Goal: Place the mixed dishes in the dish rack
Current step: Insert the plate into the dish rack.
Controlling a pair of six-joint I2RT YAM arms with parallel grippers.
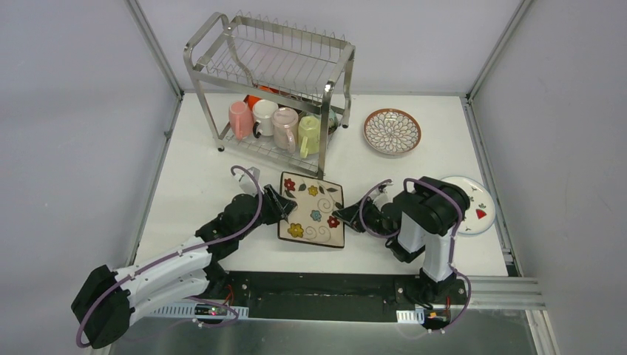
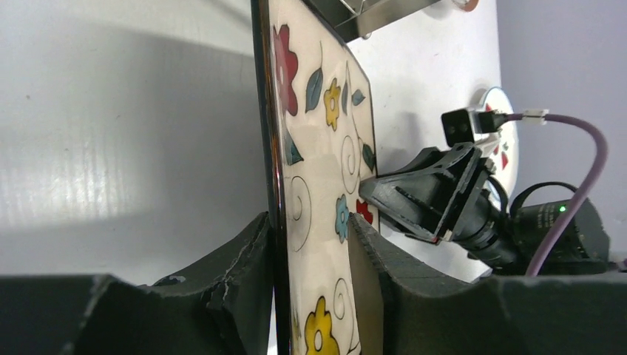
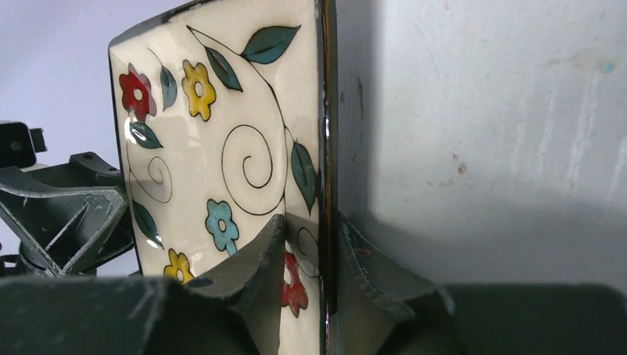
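The square floral cream plate is tilted between my two arms, in front of the dish rack. My left gripper is shut on its left edge; in the left wrist view the fingers press the dark rim and the flowered face. My right gripper is shut on the opposite edge. The plate's left side is off the table. Pink, white and yellow-green mugs sit on the rack's lower shelf.
A brown-rimmed petal-pattern plate lies right of the rack. A white red-marked plate lies at the right table edge, partly behind my right arm. Something orange shows behind the mugs. Grey walls close in the table.
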